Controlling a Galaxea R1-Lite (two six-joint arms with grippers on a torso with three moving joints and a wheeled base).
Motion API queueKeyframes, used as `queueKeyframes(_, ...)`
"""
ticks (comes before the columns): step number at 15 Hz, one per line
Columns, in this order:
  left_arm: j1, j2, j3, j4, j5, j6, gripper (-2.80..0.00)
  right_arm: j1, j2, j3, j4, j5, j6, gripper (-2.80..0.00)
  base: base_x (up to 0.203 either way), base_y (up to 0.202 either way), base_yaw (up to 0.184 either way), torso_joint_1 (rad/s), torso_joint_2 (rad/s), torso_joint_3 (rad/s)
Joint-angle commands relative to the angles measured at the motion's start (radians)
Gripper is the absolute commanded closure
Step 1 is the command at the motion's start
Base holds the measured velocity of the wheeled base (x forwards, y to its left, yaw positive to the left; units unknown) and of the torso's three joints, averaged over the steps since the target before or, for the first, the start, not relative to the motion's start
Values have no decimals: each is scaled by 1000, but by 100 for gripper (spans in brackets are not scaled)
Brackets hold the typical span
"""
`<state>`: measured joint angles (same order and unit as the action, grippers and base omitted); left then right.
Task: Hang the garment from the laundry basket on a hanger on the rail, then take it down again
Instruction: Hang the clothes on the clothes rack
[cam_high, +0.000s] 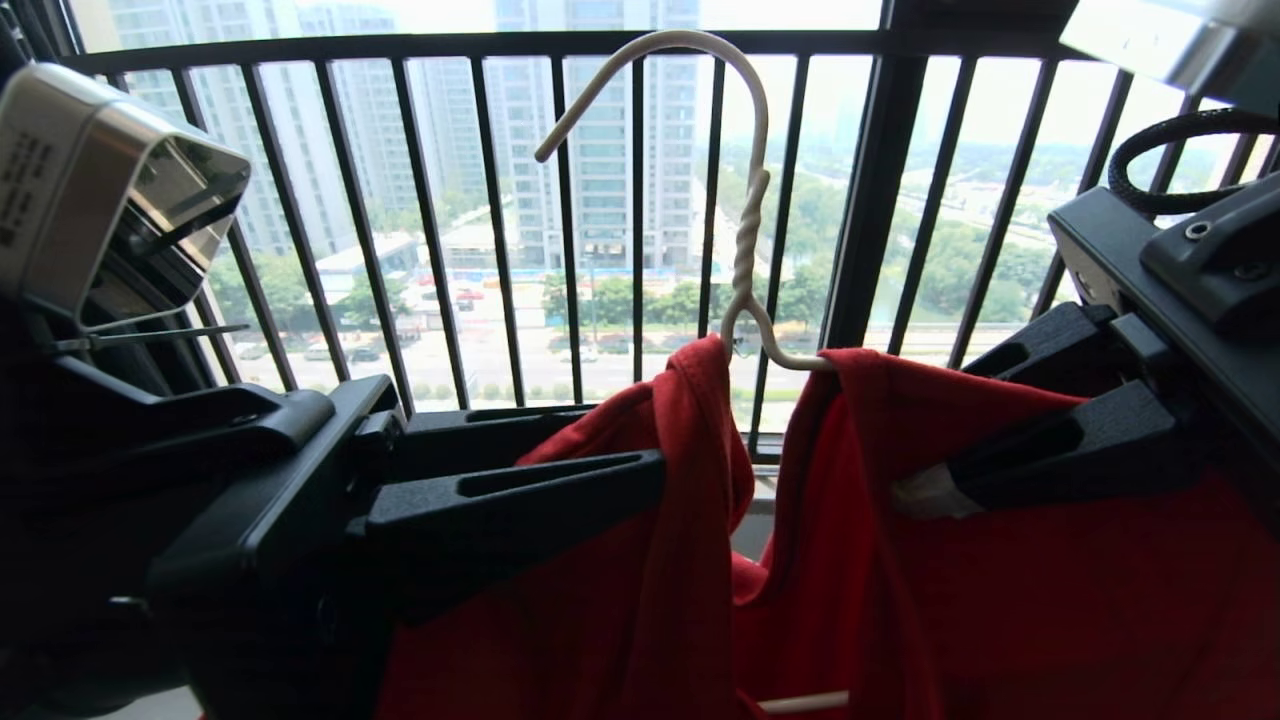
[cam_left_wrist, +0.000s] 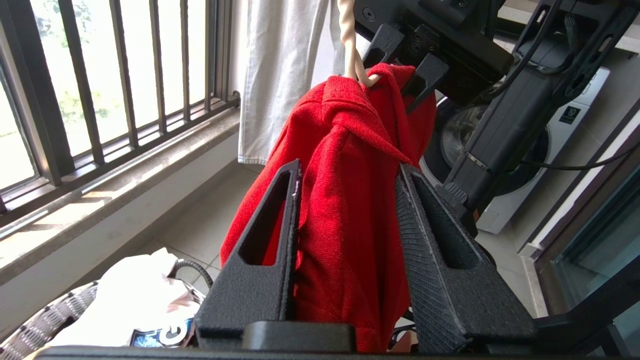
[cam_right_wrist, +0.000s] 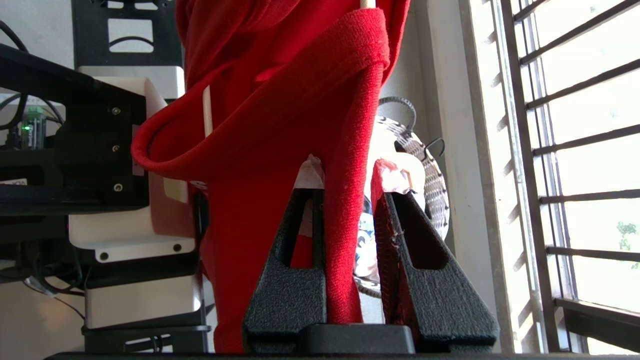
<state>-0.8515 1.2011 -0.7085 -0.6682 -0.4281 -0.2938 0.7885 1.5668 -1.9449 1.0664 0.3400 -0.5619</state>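
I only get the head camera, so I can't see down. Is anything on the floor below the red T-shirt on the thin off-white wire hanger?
Observer: Yes, a small round grey woven laundry basket stands on the floor, lower than the left gripper at the red T-shirt.
Operator: Is it empty?
Observer: No, a white printed shirt lies in it.
Operator: Anything else hanging?
Observer: A white cloth hangs by the window, beyond the wire hanger and the right gripper.
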Motion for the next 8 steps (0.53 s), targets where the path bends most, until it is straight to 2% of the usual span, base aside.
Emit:
queueKeyframes(1, 0, -8, 3, 0, -3, 4, -280, 0, -1, 0, 9, -1, -4, 0, 0, 0, 0, 0, 0, 0)
queueKeyframes(5, 9, -50, 2, 4, -1, 17, -280, -2, -11, 0, 7, -8, -4, 0, 0, 0, 0, 0, 0, 0)
queueKeyframes(8, 74, -100, -12, 80, -1, 95, -280, -21, -31, 0, 9, -27, -4, 0, 0, 0, 0, 0, 0, 0)
